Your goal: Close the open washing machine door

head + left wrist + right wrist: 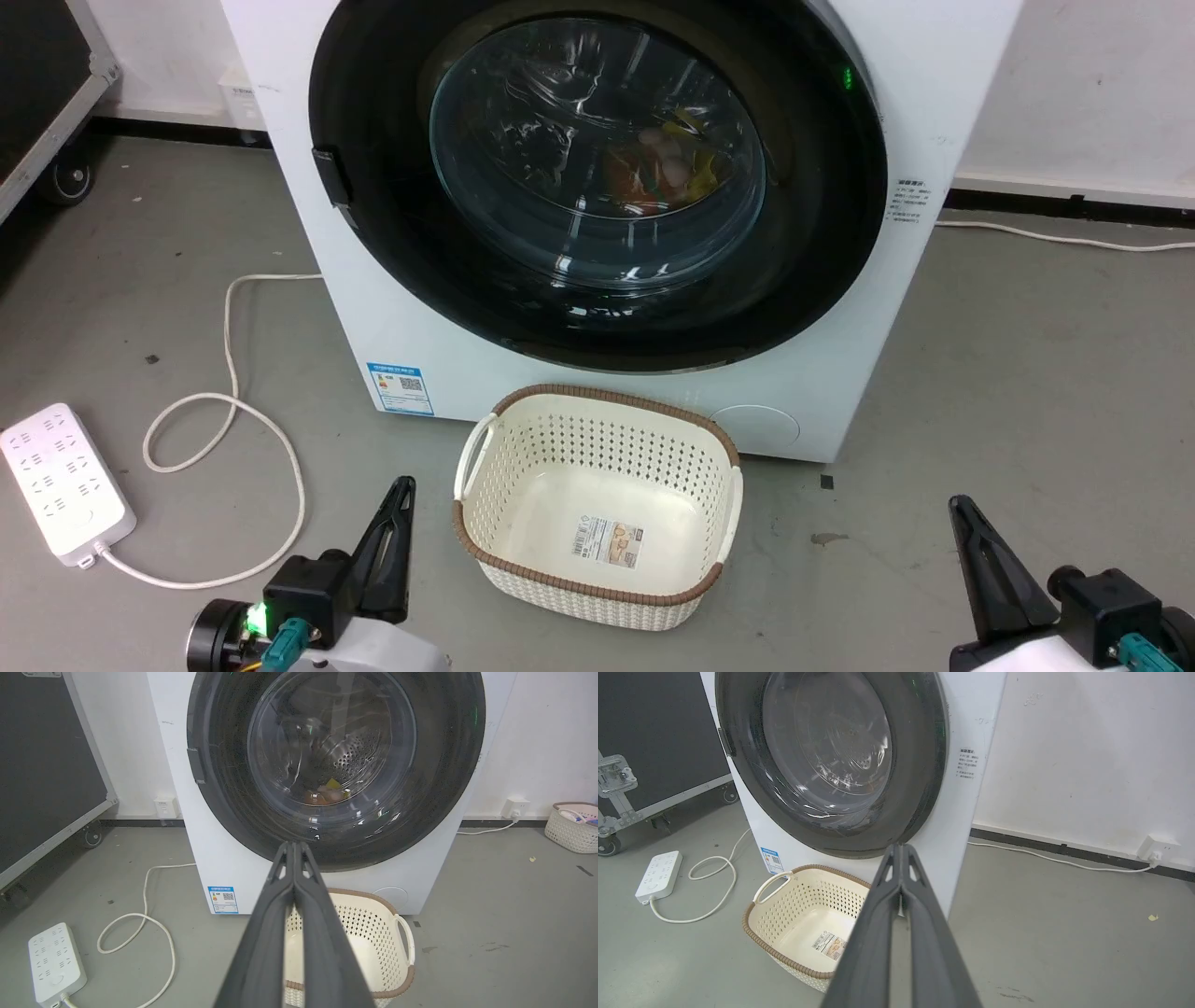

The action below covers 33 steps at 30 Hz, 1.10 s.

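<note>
The left gripper (402, 485) has long, matt dark-grey fingers (266, 942) tapering to a point, with small triangular cut-outs near the tips; behind them sit a black block (313, 588), a lit green light (254, 614), a teal connector (285, 644) and a pale forearm (383, 653). The right gripper (960, 506) looks alike; black housing (1111, 602), teal plug (1141, 653).

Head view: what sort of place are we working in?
Probably a workshop or test room rigged as a laundry corner: a front-loading washing machine on bare grey floor, a laundry basket, a wheeled flight case.
</note>
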{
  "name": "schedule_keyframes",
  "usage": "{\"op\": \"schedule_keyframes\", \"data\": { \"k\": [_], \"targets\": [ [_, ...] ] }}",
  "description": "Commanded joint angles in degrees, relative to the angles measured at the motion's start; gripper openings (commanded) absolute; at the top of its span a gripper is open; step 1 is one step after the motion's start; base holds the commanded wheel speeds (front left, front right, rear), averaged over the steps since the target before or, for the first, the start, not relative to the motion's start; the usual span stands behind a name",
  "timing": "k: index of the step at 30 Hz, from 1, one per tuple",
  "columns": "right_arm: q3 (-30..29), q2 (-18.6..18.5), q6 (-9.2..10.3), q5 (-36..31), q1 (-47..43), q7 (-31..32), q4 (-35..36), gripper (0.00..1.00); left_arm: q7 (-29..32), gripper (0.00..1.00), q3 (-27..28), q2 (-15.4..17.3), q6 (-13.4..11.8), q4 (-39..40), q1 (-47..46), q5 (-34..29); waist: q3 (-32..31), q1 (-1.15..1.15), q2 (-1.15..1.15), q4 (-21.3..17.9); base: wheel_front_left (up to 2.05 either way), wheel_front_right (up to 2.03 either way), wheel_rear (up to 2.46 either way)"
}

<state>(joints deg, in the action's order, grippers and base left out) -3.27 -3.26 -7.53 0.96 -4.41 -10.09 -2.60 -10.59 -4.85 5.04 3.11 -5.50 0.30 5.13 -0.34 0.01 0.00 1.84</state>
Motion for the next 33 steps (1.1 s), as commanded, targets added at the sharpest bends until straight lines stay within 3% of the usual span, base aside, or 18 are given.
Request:
{"op": "schedule_keyframes", "data": {
  "k": [1,33],
  "targets": [
    [0.14,0.11,0.01,-0.22,0.87,0.21,0.52,0.00,0.22,0.00,0.18,-0.06,-0.49,0.31,-0.08,-0.41,0.00,0.00,0.00,-0.01,0.00,0.00,0.00],
    [1.37,0.22,0.02,-0.51,2.27,4.11,1.34,0.00,4.32,0.00,2.03,-0.89,-1.53,2.36,-0.17,-2.27,0.13,0.00,0.00,-0.73,0.00,0.00,0.00]
  ]
}}
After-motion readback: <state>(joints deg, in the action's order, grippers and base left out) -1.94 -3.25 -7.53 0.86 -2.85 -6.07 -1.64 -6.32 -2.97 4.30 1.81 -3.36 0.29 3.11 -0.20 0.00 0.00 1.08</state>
